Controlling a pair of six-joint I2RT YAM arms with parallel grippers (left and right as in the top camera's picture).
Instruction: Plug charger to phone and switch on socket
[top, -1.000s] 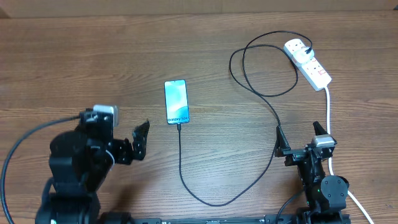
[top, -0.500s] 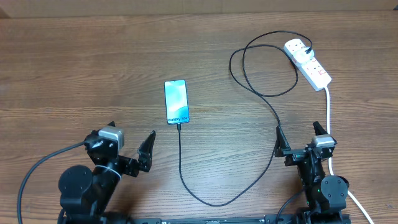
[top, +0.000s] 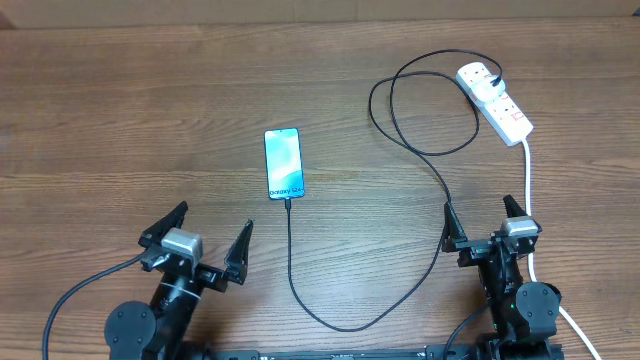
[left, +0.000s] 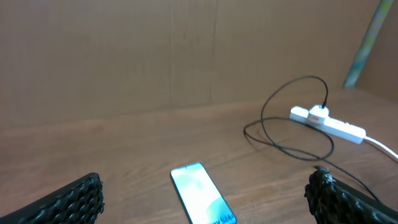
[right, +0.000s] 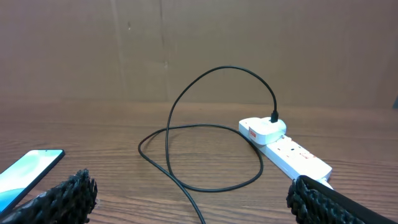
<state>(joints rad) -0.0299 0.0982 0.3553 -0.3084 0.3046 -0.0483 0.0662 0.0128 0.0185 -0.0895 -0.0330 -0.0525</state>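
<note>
Overhead, the slim glossy phone (top: 283, 164) lies centrally on the wood-grain desk (top: 100, 110), lengthwise near-to-far, thin black charger (top: 291, 270) meeting its near end, oblong white socket (top: 497, 102) by the far-right corner, left gripper (top: 216, 214) and right gripper (top: 478, 205) both spread wide.

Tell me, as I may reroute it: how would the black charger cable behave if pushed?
Probably floppy: the charger cable lies in loose loops. Likely light, being thin. Pulling it may drag the phone, which it appears plugged into.
</note>
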